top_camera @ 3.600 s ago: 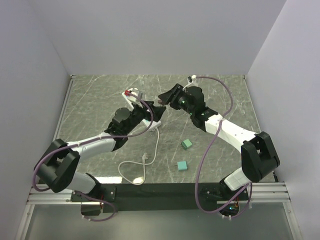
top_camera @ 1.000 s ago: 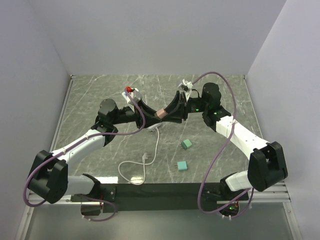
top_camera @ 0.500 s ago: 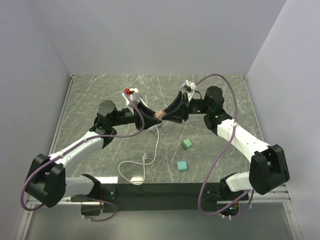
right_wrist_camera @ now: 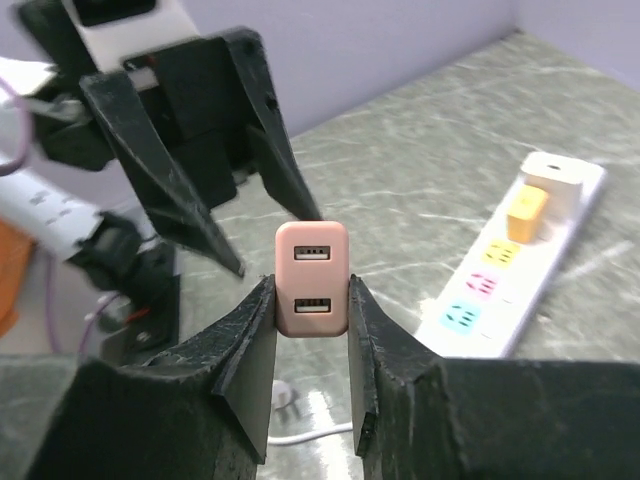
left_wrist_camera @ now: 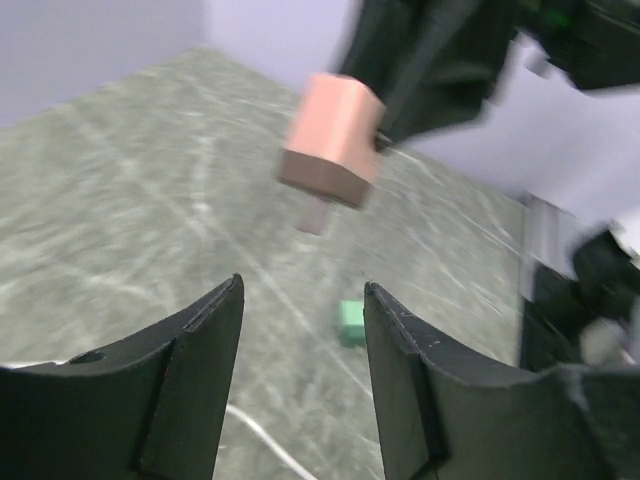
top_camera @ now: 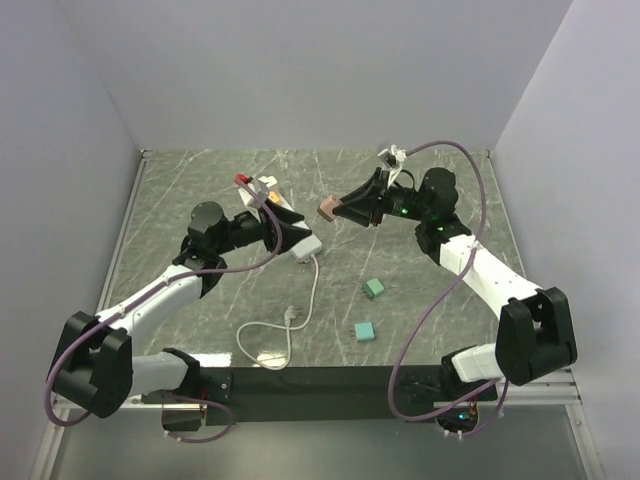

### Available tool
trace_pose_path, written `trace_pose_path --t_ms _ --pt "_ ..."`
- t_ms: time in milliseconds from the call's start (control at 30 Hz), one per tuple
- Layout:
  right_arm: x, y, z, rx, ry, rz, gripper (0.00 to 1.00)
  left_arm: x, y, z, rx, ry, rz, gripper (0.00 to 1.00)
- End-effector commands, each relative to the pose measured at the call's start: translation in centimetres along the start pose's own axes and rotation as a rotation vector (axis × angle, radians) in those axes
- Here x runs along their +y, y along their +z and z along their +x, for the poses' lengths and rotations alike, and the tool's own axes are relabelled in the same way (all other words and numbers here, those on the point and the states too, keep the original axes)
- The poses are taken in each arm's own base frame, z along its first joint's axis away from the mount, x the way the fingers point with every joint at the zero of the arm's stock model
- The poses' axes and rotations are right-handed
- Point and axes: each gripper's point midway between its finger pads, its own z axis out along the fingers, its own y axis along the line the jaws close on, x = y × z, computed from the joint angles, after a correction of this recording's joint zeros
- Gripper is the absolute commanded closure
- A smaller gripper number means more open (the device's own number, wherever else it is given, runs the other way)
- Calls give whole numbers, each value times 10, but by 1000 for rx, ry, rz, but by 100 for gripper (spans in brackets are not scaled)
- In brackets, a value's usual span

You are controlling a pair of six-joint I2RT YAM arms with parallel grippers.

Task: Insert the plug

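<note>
Since half a second ago the two grippers have drawn apart: the left gripper (top_camera: 296,233) has backed off toward its own side and let go, and the pink plug (top_camera: 327,209) now rides with the right gripper (top_camera: 338,208) alone, held above the table (top_camera: 200,180) and apart from the power strip (top_camera: 306,244); the table is a grey-green, stone-look slab with pale veins, closed in by plain pale walls (top_camera: 320,70) on the left, far and right sides, with a metal rail (top_camera: 128,225) along its left edge and a black bar (top_camera: 320,381) across the near edge; the left wrist view shows the left gripper (left_wrist_camera: 302,290) with its fingers spread and nothing between them, the pink plug (left_wrist_camera: 333,137) hanging beyond them, blurred, a prong showing at its lower face; the right wrist view shows the right gripper (right_wrist_camera: 311,288) pinching the pink plug (right_wrist_camera: 312,255) by its two sides, two USB ports facing the camera; counted: two arms, the left arm (top_camera: 160,290) and the right arm (top_camera: 480,275); one pink plug; one power strip (right_wrist_camera: 520,255), white and lying flat, with one yellow plug (right_wrist_camera: 524,212) and one white adapter (right_wrist_camera: 553,176) already seated and three coloured sockets bare; one white cord (top_camera: 312,290) looping from the strip toward the near edge; two small cubes, a green block (top_camera: 373,288) nearer the strip and a teal block (top_camera: 364,331) nearer the bar, apart from each other.
</note>
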Motion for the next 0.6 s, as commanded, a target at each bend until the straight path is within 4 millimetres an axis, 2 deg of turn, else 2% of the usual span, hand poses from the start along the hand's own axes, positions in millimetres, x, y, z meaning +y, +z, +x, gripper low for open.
trace_pose_path --t_ms 0,67,100,200,233,300,333,567 --pt "-18 11 -20 -39 -63 120 100 43 -9 -20 -80 -15 -222 43" --pt "-24 21 -14 -9 -75 167 100 69 -17 -20 -97 -63 -353 43" --pt "-33 24 -13 -9 -71 215 100 89 -25 -20 -115 -86 -461 43" --pt "-51 38 -9 5 -37 277 100 115 -45 -13 -139 -143 -614 44" --pt "-58 42 -8 11 -27 300 100 129 -58 -17 -169 -147 -704 44" --pt "-75 56 0 48 -22 381 100 142 -68 -14 -173 -158 -788 44" --pt "-80 60 8 78 -23 405 100 155 -78 -7 -162 -170 -862 44" --pt "-121 101 29 166 -8 486 100 193 -89 8 -150 -205 -985 43"
